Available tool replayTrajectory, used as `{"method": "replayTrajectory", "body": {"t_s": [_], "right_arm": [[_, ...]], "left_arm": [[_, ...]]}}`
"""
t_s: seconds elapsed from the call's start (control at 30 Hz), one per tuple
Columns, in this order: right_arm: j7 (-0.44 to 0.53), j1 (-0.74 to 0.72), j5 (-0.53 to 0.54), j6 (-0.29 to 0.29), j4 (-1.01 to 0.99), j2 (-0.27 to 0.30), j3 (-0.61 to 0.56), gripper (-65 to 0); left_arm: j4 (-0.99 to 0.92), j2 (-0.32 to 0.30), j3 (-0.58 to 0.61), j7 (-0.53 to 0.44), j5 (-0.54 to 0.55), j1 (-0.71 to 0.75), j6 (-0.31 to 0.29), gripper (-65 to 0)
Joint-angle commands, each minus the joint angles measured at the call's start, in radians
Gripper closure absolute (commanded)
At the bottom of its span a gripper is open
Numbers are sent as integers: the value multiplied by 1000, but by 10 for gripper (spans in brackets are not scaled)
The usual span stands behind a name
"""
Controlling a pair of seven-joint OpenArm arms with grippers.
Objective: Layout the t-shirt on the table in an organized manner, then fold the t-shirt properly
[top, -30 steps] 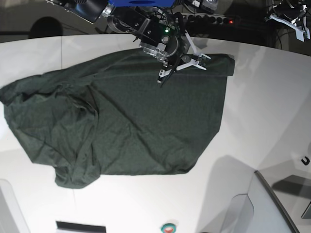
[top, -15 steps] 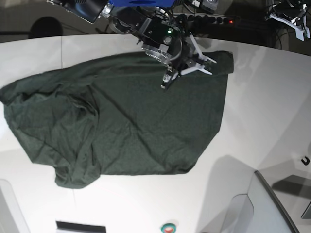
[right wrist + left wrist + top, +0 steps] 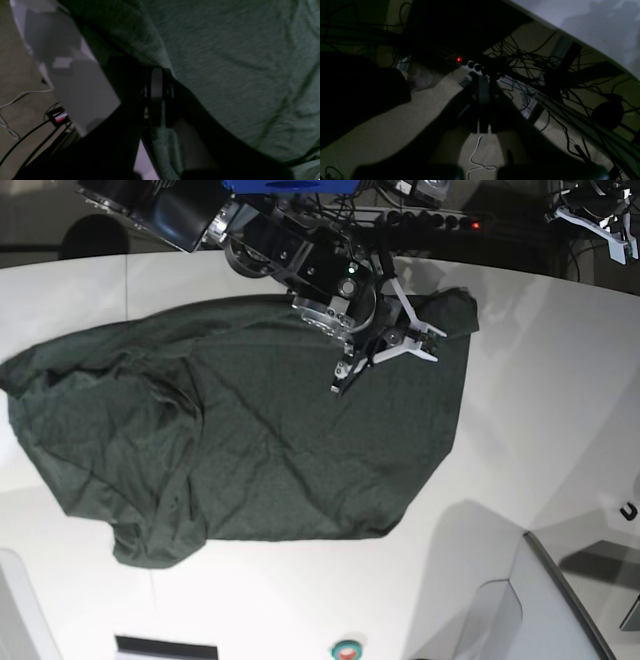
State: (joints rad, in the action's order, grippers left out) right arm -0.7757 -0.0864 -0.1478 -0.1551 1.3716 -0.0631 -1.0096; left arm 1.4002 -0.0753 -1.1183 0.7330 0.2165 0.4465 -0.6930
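Note:
The dark green t-shirt (image 3: 250, 440) lies spread and wrinkled across the white table (image 3: 540, 400), bunched at its left end. My right gripper (image 3: 425, 335) is over the shirt's far right corner, which is gathered into a lump (image 3: 455, 310). In the right wrist view the gripper (image 3: 157, 75) is shut, with a fold of the t-shirt (image 3: 225, 62) pinched at its tips and the table (image 3: 75, 95) edge to its left. My left gripper (image 3: 605, 225) hangs beyond the table's far right edge. The left wrist view shows it (image 3: 483, 78) shut and empty above the floor.
A power strip (image 3: 445, 222) with a red light and tangled cables (image 3: 532, 57) lie on the floor behind the table. A grey housing (image 3: 560, 600) stands at the near right corner. A small black hook (image 3: 628, 511) lies at the right edge, and a round button (image 3: 347, 648) at the front.
My right gripper has moved toward the near right, dragging the shirt's far right corner, which went from flat to bunched. The left arm has stayed still.

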Motion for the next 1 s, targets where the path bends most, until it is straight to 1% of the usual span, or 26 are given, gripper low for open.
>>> {"method": "replayTrajectory", "body": {"t_s": [0.0, 0.23, 0.47, 0.57, 0.6, 0.63, 0.67, 0.73, 0.77, 0.8, 0.87, 0.9, 0.97], "right_arm": [[14, -26, -2, 1, 12, -11, 1, -9], [22, -80, -2, -1, -82, -13, 2, -9], [22, -135, -2, -1, -100, -11, 2, -11], [22, -158, -2, -1, -139, -14, 2, -18], [22, -166, -2, -1, -165, -19, 2, -29], [22, -175, -2, -1, -186, -22, 2, -60], [22, -180, -2, -1, -202, -24, 2, -101], [23, -181, -5, 5, -214, -34, 2, -206], [23, -181, -5, 5, -209, -33, 2, -242], [25, -181, -6, 7, -196, -33, 13, -257], [42, -160, -6, 7, -134, -31, 88, -254], [45, -131, -6, 7, -91, -24, 134, -248], [43, -86, -5, -1, 1, -2, 173, -245]], "left_arm": [[12, -16, -6, -11, 10, 8, -5, 0], [12, -16, -6, -11, 10, 7, -5, 0], [11, -16, -4, -11, 10, 4, -5, 0], [11, -14, -4, -11, 10, 2, -5, 0], [11, -14, -4, -11, 10, 2, -5, 0], [11, -14, -4, -11, 10, 2, -5, 0], [11, -14, -4, -11, 10, 2, -5, 0], [11, -14, -4, -11, 10, 2, -5, 0], [11, -14, -4, -11, 10, 2, -5, 0], [11, -14, -4, -11, 10, 2, -5, 0], [11, -14, -4, -11, 10, 1, -5, 0], [11, -14, -4, -11, 10, 1, -5, 0], [11, -14, -4, -11, 10, -7, -5, 0]]}}
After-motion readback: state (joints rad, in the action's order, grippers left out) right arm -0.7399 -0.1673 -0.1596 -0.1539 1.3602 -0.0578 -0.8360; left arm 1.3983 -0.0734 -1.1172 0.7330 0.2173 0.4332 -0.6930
